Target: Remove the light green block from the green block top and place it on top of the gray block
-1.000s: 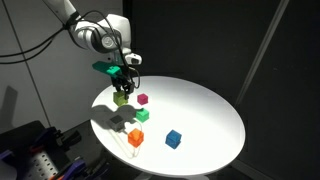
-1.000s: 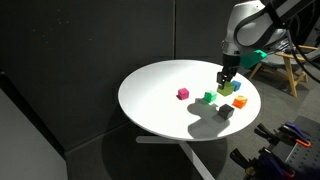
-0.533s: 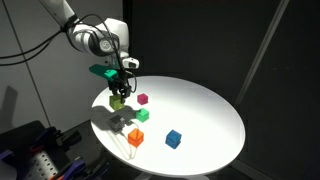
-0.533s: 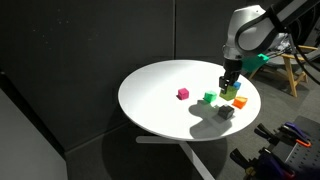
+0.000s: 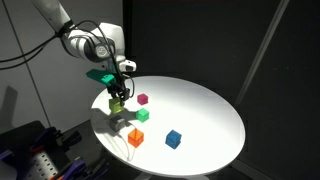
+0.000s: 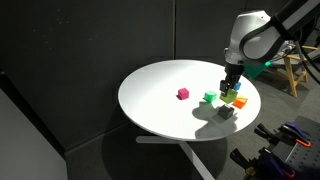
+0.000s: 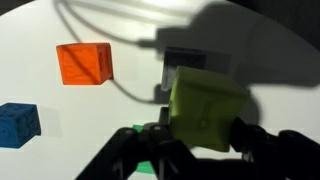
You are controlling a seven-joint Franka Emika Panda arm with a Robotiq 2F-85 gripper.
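Entry: light green block (image 7: 205, 110), lifted off the green block (image 5: 142, 115): done. My claw (image 6: 230, 89) is clamping it just above the gray block (image 6: 226, 112). Outstanding: lowering, releasing.

Round white table (image 5: 205, 110) against a dark backdrop (image 5: 200, 40). Orange cube (image 5: 135, 138) and blue cube (image 5: 174, 139) sit near one edge, not touching. Magenta cube (image 5: 143, 99) sits apart from both.
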